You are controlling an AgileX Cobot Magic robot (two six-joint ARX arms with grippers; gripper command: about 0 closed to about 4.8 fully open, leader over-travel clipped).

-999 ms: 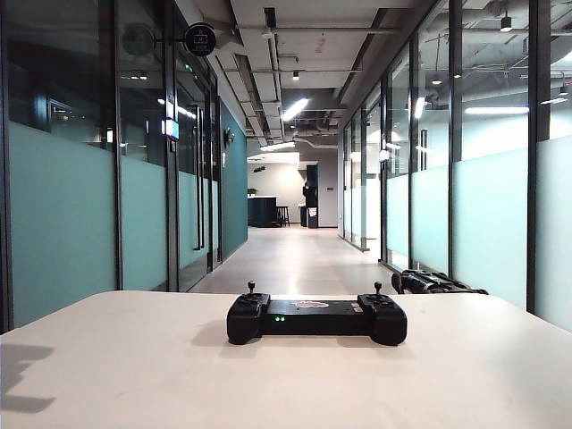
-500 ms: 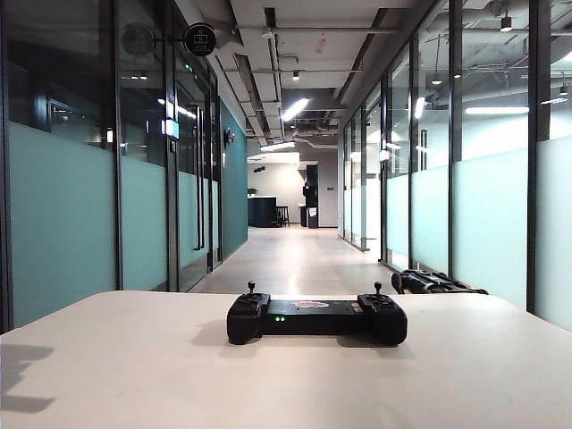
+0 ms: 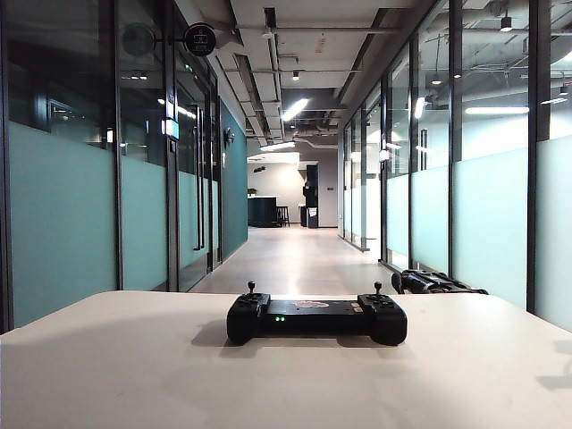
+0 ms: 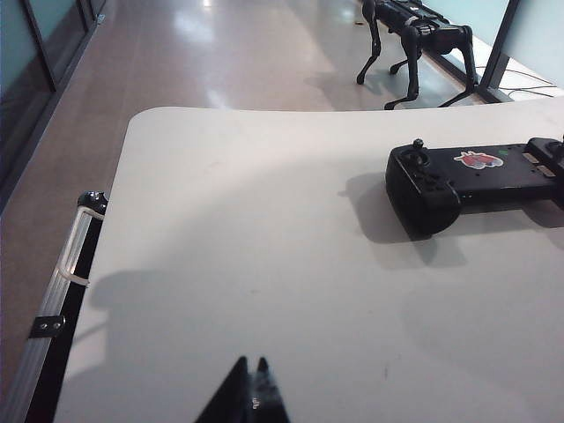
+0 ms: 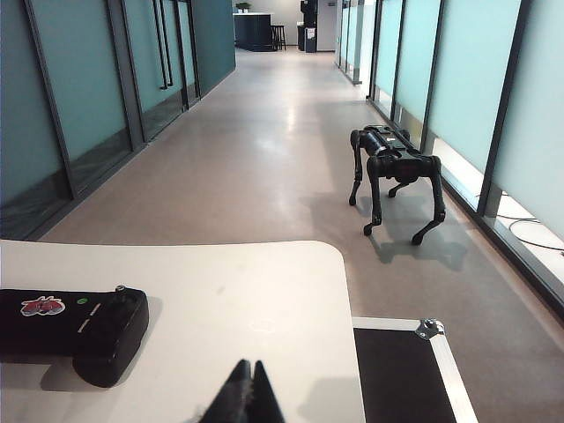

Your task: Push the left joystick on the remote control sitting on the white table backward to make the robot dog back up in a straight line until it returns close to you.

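The black remote control (image 3: 315, 319) lies on the white table (image 3: 134, 375), with green lights on its near face. The left joystick (image 3: 251, 288) stands upright on its left end, and nothing touches it. The left wrist view shows that end of the remote control (image 4: 458, 181) and the left joystick (image 4: 419, 144). My left gripper (image 4: 251, 362) is shut and empty, well short of the remote. My right gripper (image 5: 247, 364) is shut and empty beside the remote control's (image 5: 79, 328) other end. The robot dog (image 5: 395, 169) stands on the corridor floor beyond the table. Neither gripper appears in the exterior view.
The twin right stick (image 3: 377, 289) rises from the remote's right end. A black case with metal edging (image 5: 401, 374) sits beside the table's right edge, and another metal-edged frame (image 4: 62, 300) lines its left edge. Glass walls (image 3: 63, 214) flank the long corridor. The robot dog (image 3: 438, 283) shows behind the table's far right edge.
A dark shadow on the table's near left edge has gone, and a faint one now shows at the right edge. The remote and the dog have not moved.
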